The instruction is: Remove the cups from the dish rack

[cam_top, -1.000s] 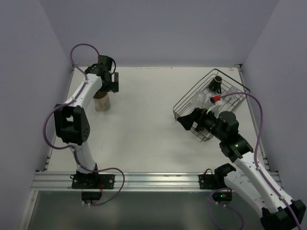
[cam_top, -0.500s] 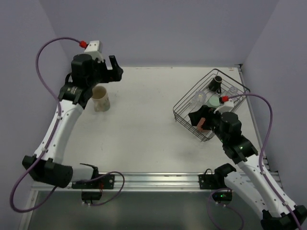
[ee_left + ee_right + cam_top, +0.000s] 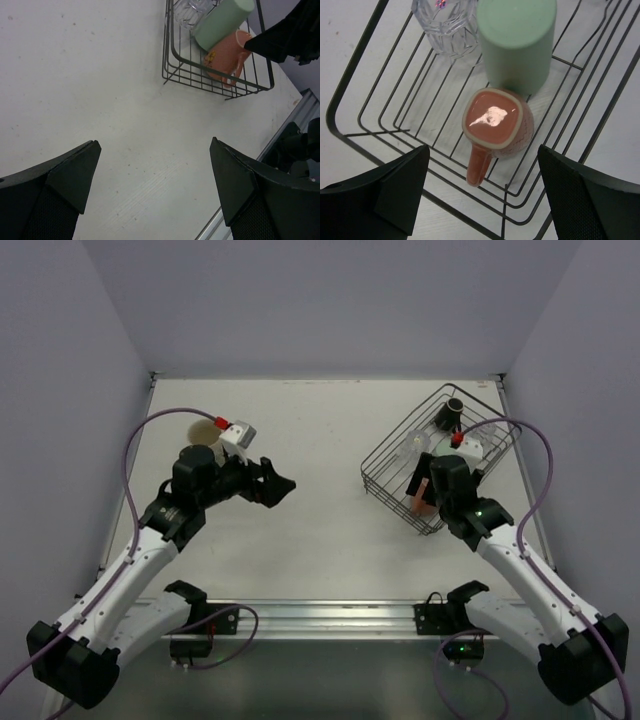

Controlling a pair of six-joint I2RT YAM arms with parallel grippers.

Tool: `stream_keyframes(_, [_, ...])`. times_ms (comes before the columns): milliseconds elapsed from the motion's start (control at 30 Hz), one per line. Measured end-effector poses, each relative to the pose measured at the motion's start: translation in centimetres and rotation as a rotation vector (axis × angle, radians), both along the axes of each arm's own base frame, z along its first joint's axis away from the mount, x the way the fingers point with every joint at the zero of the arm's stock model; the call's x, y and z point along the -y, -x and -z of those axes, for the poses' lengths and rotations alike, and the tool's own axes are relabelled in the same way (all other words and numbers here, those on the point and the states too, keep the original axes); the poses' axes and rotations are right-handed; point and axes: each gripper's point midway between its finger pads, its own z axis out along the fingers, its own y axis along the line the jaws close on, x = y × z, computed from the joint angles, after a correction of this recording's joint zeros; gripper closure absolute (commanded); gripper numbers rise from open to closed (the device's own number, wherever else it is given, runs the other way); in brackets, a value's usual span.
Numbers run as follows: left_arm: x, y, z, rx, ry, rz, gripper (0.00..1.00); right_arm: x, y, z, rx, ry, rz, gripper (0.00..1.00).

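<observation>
The black wire dish rack (image 3: 385, 455) stands at the right. It holds a pinkish cup with handle (image 3: 497, 125) lying bottom-up, a mint green tumbler (image 3: 517, 40), a clear glass (image 3: 445, 20) and a small dark brown mug (image 3: 453, 408). My right gripper (image 3: 484, 150) is open, hovering over the pinkish cup (image 3: 420, 502), jaws either side and apart from it. The beige mug (image 3: 205, 430) stands on the table at the back left. My left gripper (image 3: 280, 488) is open and empty over the table's middle, facing the rack (image 3: 215, 82).
Purple walls enclose the table on three sides. A metal rail (image 3: 320, 615) runs along the near edge. The right arm (image 3: 290, 35) shows beyond the rack in the left wrist view.
My left arm has swung away from the beige mug toward the table's middle, the gripper now higher. My right gripper has shifted over the pinkish cup in the rack.
</observation>
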Motion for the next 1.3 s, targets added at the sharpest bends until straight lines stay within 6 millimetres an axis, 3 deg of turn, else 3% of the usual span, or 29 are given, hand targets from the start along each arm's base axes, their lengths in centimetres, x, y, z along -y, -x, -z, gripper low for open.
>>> stream_keyframes(267, [0.4, 1.4, -3.6, 0.139, 0.06, 0.071, 0.0, 0.6, -1.5, 1.0, -0.06, 0.061, 0.074, 0.08])
stream_keyframes(533, [1.2, 2.0, -3.8, 0.151, 0.075, 0.121, 0.0, 0.2, -2.2, 4.0, -0.149, 0.098, 0.081, 0.1])
stream_keyframes(867, [1.4, 2.1, -3.6, 0.145, 0.075, 0.134, 0.0, 1.0, -3.5, 4.6, -0.137, 0.117, 0.129, 0.1])
stream_keyframes(967, [1.4, 2.0, -3.5, 0.143, 0.075, 0.136, 0.0, 1.4, -3.9, 4.5, -0.124, 0.121, 0.145, 0.21])
stream_keyframes(1167, [1.5, 1.9, -2.5, 0.116, 0.065, 0.135, 0.0, 1.5, -4.3, 4.2, -0.108, 0.117, 0.151, 0.53])
stream_keyframes(1300, [1.5, 1.9, -2.6, 0.116, 0.068, 0.139, 0.0, 1.3, -4.0, 3.6, -0.091, 0.096, 0.139, 0.59])
